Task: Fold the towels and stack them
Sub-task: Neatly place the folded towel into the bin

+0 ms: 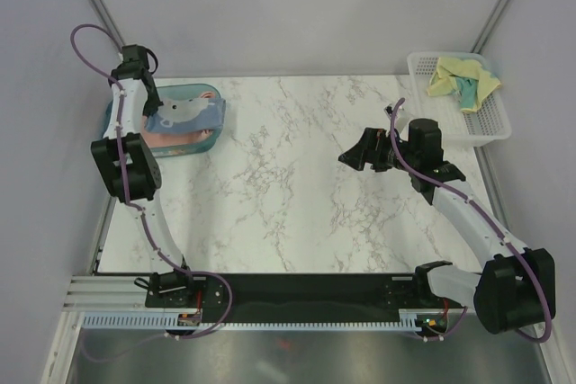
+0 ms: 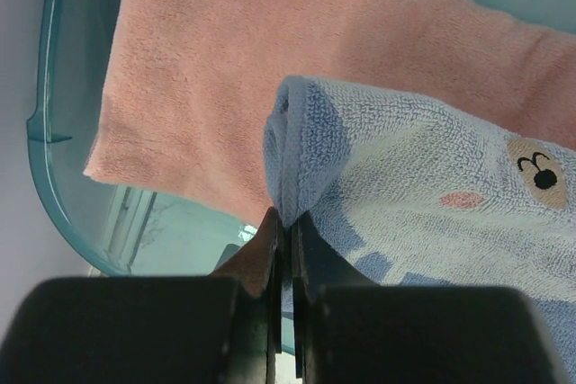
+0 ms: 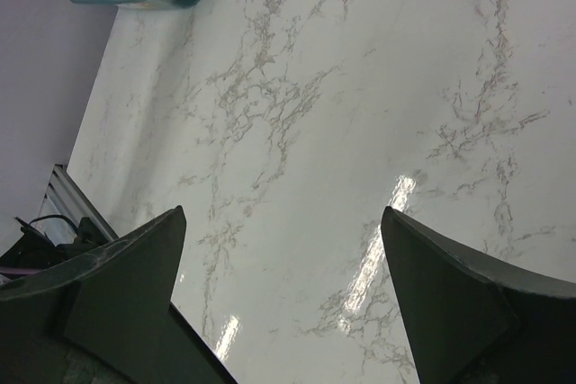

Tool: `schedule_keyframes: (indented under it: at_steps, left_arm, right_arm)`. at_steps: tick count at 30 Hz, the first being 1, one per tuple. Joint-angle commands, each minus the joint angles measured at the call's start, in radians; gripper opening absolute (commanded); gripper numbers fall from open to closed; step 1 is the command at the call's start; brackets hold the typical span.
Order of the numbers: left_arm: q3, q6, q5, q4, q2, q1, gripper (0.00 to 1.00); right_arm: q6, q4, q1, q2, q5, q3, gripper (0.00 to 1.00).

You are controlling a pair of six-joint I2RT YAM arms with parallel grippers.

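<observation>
From the top camera, your left gripper (image 1: 155, 111) is reaching into the teal tray (image 1: 217, 96), where the light blue towel (image 1: 189, 112) is lying on the salmon-pink towel (image 1: 175, 139). Your right gripper (image 1: 362, 156) is hovering well right of the tray. The pale yellow towel (image 1: 459, 78) is sitting in the white basket (image 1: 490, 128), farther right again.

In the left wrist camera, your left jaws are pinching a folded edge of the light blue towel inside the tray.

In the right wrist camera, your right jaws are standing wide apart, gripping nothing, far from the tray.
</observation>
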Motion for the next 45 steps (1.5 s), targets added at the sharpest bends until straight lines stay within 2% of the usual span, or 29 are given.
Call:
schedule_keyframes:
  at_steps: [1,6,15,21,23,24,26,27,31,33,34,35,37,45]
  left_arm:
    - [0.039,0.045,-0.050,0.049,0.028,0.014,0.02]
    - [0.039,0.057,-0.076,0.063,0.054,0.040,0.02]
    - [0.039,0.037,-0.041,0.083,0.106,0.115,0.02]
    - [0.114,0.043,-0.036,0.085,0.196,0.115,0.04]
    - [0.136,0.046,-0.036,0.084,0.213,0.115,0.18]
    - [0.136,0.040,-0.036,0.083,0.210,0.115,0.42]
    - [0.128,0.025,-0.030,0.083,0.195,0.113,0.55]
    - [0.125,0.020,-0.021,0.083,0.171,0.112,0.65]
    - [0.122,-0.007,0.017,0.088,0.095,0.104,0.72]
    - [0.100,-0.033,0.104,0.078,0.088,0.101,0.73]
    - [0.079,-0.055,0.191,0.078,0.066,0.103,0.73]
    - [0.020,-0.070,0.235,0.086,0.052,0.090,0.73]
    - [-0.037,-0.081,0.256,0.107,0.039,0.073,0.74]
    - [-0.078,-0.099,0.356,0.149,0.018,0.049,0.74]
  right_arm:
    - [-0.018,0.012,-0.006,0.007,-0.010,0.042,0.98]
    - [-0.026,0.005,-0.006,0.013,-0.014,0.043,0.98]
    - [-0.029,0.008,-0.008,0.039,-0.018,0.049,0.98]
    - [-0.035,-0.006,-0.008,0.042,-0.017,0.054,0.98]
    - [-0.035,-0.005,-0.008,0.050,-0.017,0.057,0.98]
    - [-0.035,-0.006,-0.008,0.053,-0.017,0.058,0.98]
    - [-0.035,-0.005,-0.008,0.061,-0.017,0.062,0.98]
    - [-0.038,-0.005,-0.008,0.062,-0.014,0.062,0.98]
    - [-0.038,-0.006,-0.009,0.055,-0.010,0.060,0.98]
    - [-0.039,-0.008,-0.011,0.050,-0.012,0.060,0.98]
    - [-0.038,-0.008,-0.009,0.047,-0.010,0.060,0.98]
    - [-0.039,-0.008,-0.009,0.045,-0.009,0.060,0.98]
    - [-0.038,-0.009,-0.011,0.038,-0.006,0.060,0.98]
    - [-0.052,-0.023,-0.009,0.003,0.005,0.042,0.98]
